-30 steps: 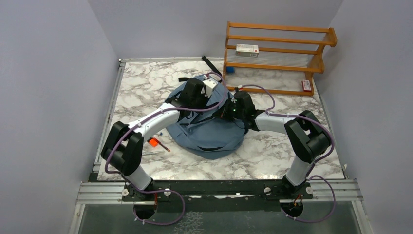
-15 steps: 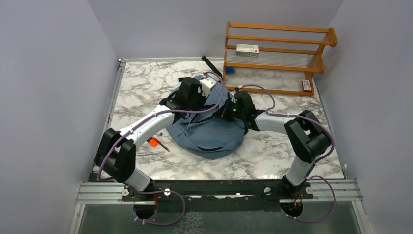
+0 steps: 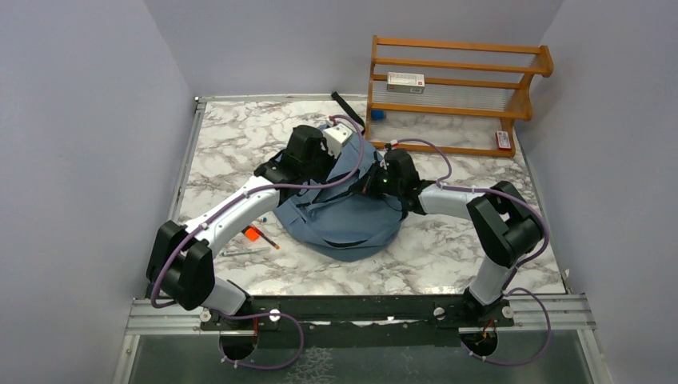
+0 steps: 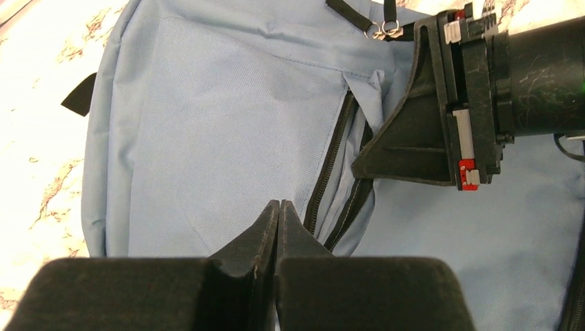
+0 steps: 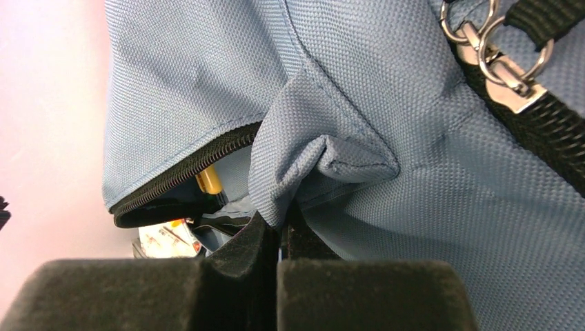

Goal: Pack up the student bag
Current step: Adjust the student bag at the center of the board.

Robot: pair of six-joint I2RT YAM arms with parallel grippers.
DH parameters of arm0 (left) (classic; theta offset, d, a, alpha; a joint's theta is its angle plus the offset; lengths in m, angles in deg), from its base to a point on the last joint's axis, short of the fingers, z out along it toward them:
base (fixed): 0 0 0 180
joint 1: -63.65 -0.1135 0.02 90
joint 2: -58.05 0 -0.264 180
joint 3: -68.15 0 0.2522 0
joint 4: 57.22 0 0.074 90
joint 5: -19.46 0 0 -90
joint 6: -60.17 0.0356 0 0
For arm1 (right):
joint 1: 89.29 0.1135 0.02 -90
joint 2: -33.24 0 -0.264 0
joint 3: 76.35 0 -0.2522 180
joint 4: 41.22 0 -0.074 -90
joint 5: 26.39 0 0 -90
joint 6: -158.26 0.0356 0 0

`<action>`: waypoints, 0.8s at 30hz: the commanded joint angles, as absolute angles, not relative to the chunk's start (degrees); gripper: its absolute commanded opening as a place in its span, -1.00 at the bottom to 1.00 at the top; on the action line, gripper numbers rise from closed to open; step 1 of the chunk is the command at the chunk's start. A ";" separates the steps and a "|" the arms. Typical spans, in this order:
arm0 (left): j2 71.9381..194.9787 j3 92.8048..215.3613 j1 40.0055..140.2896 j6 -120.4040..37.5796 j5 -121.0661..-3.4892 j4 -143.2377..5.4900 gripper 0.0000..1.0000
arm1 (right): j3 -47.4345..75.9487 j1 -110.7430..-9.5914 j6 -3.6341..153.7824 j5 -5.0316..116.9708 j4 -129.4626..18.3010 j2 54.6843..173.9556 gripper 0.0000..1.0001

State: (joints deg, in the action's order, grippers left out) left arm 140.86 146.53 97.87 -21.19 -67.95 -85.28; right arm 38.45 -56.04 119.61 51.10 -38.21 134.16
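Left tool (image 4: 278, 210): fingers pressed together, tips in the air above the blue fabric of the student bag (image 4: 221, 124); can't tell if anything is pinched between them. The dark zipper (image 4: 331, 165) runs just right of those tips, partly open. Right tool (image 5: 283, 224): clamped on a bunched fold of bag fabric at the end of the zipper opening (image 5: 183, 176), the fold rising straight out of its tips. Left of that tool the gap shows a yellow item (image 5: 209, 181) inside. Metal strap rings (image 5: 483, 41) sit ahead-right of it. In the left wrist view the right tool is ahead and to the right, on the bag. The bag lies on the marble table (image 3: 232, 136), under both tools. A wooden rack (image 3: 456, 88) stands far beyond the right tool.
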 commanded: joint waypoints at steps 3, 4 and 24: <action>138.33 144.31 97.93 -21.32 -66.73 -85.34 -0.35 | 40.26 -56.34 117.01 50.19 -42.40 133.65 -0.97; 137.71 143.81 97.93 -21.52 -67.33 -85.12 -0.21 | 40.24 -56.29 116.89 50.00 -42.27 133.62 -0.97; 144.19 143.48 101.41 -17.17 -79.83 -84.79 0.77 | 40.21 -56.34 114.38 47.32 -40.21 133.53 -0.92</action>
State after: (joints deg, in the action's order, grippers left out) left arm 140.99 141.20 99.53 -21.65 -72.06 -85.59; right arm 38.45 -56.06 116.14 49.90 -38.10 133.77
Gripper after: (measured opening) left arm 0.882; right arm 0.043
